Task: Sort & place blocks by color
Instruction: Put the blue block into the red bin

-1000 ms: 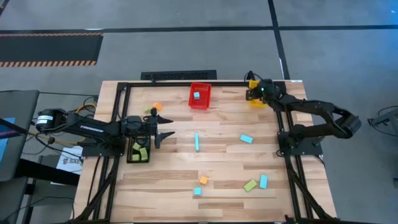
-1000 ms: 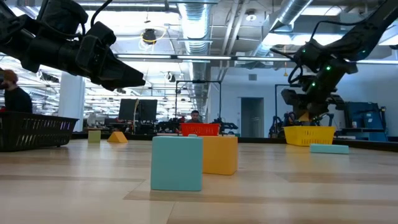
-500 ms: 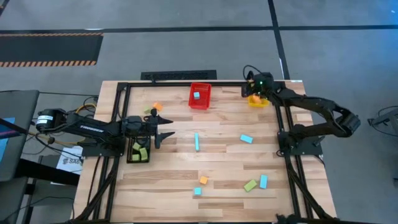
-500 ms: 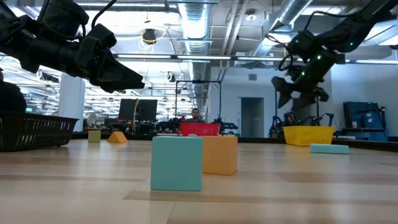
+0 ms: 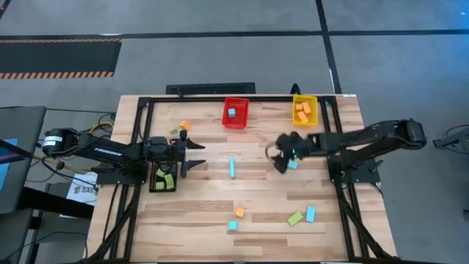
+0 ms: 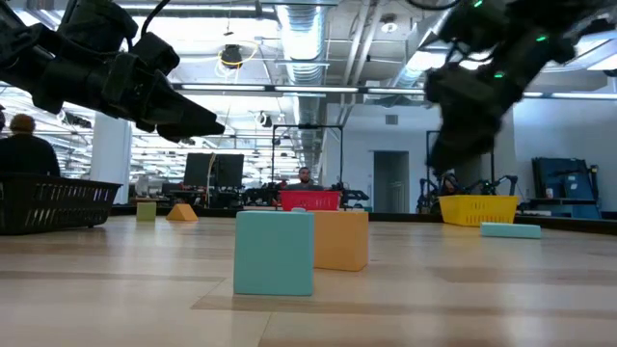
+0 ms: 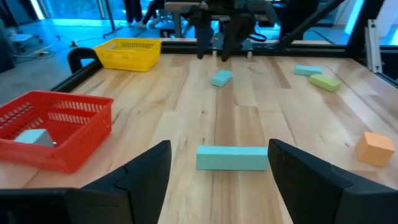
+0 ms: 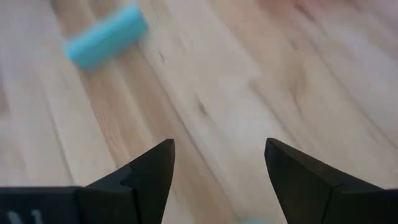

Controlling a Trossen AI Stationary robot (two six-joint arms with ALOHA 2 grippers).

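My left gripper (image 5: pixel 198 153) hangs open at the table's left, beside the black bin (image 5: pixel 152 178). It points at a light blue bar (image 7: pixel 231 157) lying flat ahead of its fingers. My right gripper (image 5: pixel 278 160) hovers open over the table's middle right, next to a small light blue block (image 5: pixel 292 165). It touches nothing. In its own view (image 8: pixel 217 168) the blue bar (image 8: pixel 106 37) lies beyond the fingers. An orange block (image 5: pixel 239 212), light blue blocks (image 5: pixel 232 226) (image 5: pixel 311 213) and a green block (image 5: pixel 295 218) lie near the front edge. An orange (image 5: pixel 185 126) and a green block (image 5: pixel 176 131) lie far left.
The red bin (image 5: pixel 235 112) holds a light blue block. The yellow bin (image 5: pixel 305 110) at the far right holds orange blocks, and the black bin holds green ones. A dark frame (image 5: pixel 220 98) runs along the table's edges. A person (image 6: pixel 21 154) sits beyond the table.
My right gripper has swung from above the yellow bin at the far right toward the table's middle and near side. It turned as it went and now hangs beside the small light blue block.
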